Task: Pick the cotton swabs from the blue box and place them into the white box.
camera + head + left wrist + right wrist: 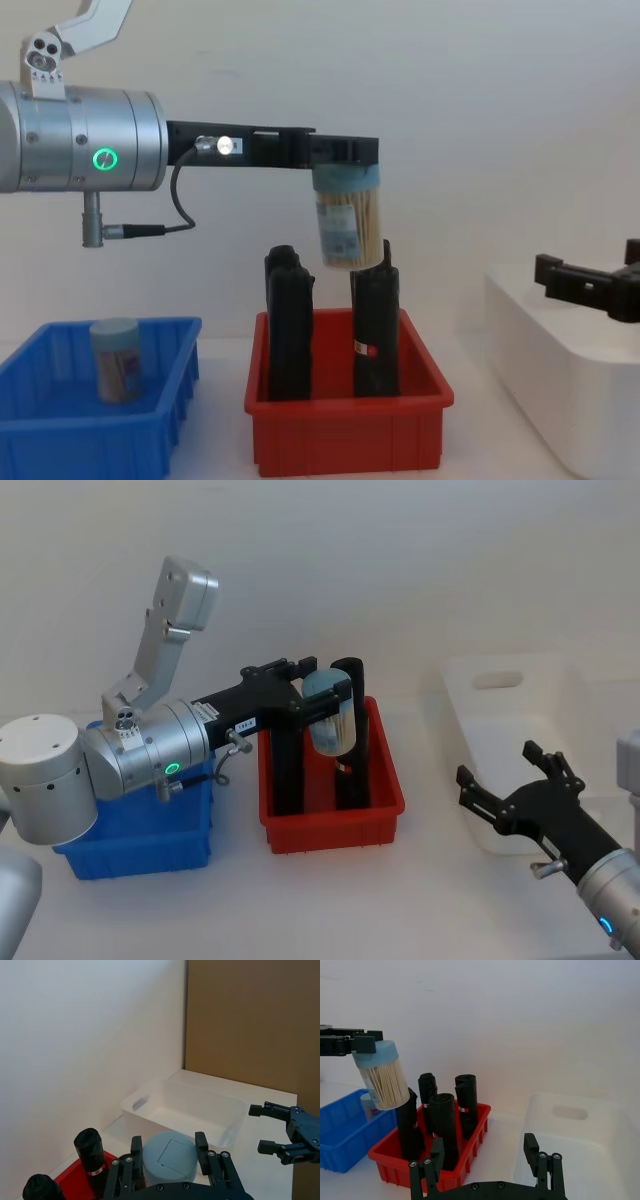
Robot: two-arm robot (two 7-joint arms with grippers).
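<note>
We see the left pincer [345,150] closed on the pale blue top of a swab jar [348,225], so the jar hangs tilted in the air, its clear body full of tan sticks. It hangs above the red bin [350,435], its lower end just beside the top of the right-hand black roll [375,325]; we cannot tell whether they touch. More black rolls [444,1127] stand upright in that bin. To the left, the blue box [60,440] sits on the desk [230,910] beside the red bin, under the left arm, and a second jar [115,358] stands upright inside it. Well to the right, past a strip of bare desk, stands the white box [470,730], taller than the two bins. The right pincer [497,762] hovers at its near left edge, above the rim, spread wide and holding nothing, its fingers pointing left toward the red bin.
</note>
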